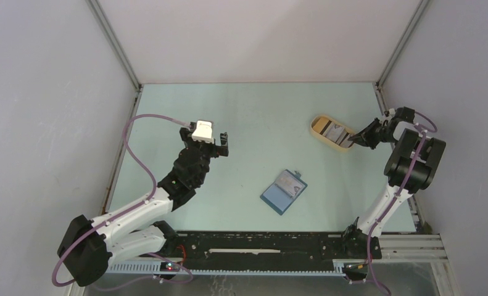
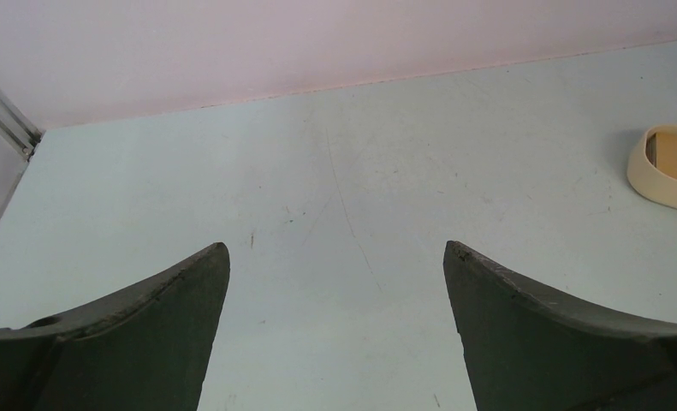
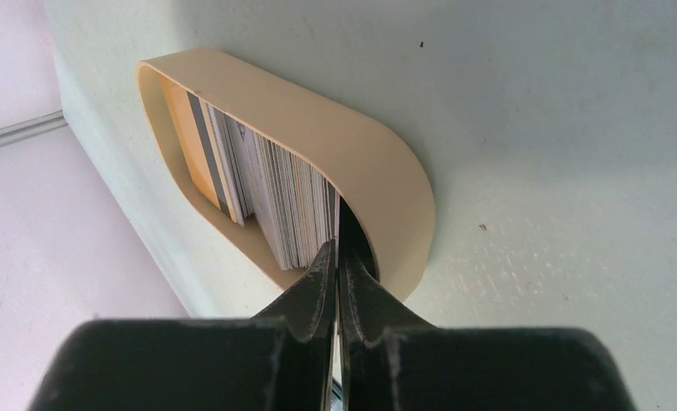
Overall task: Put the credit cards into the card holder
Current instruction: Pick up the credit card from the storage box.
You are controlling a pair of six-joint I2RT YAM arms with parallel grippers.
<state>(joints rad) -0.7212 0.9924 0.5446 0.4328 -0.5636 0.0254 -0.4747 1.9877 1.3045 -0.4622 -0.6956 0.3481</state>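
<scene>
Cards (image 3: 275,197) stand on edge, packed in a tan tray (image 3: 377,154) at about 2 o'clock on the table (image 1: 253,123). The tray's long axis runs from 10 to 4 o'clock in the top view. The right gripper (image 3: 337,250) is at the tray's 4 o'clock end. Its jaws are pressed almost together, and a thin pale edge between them looks like the endmost card of the stack. I cannot tell whether it grips one card or two.

The holder (image 1: 284,191) lies flat near the table's middle, well apart from the tray and at about 7 o'clock from it. Its long axis is tilted from 7 to 1 o'clock, with a lighter pocket face toward the 1 o'clock end.

The right arm is much the nearer to both cards and holder. My judgement is that the pinched card must lift clear of the tray wall and then travel toward 7 o'clock. The left gripper (image 2: 335,257) hangs over bare table at 10 o'clock from the holder, jaws spread wide and holding nothing.
</scene>
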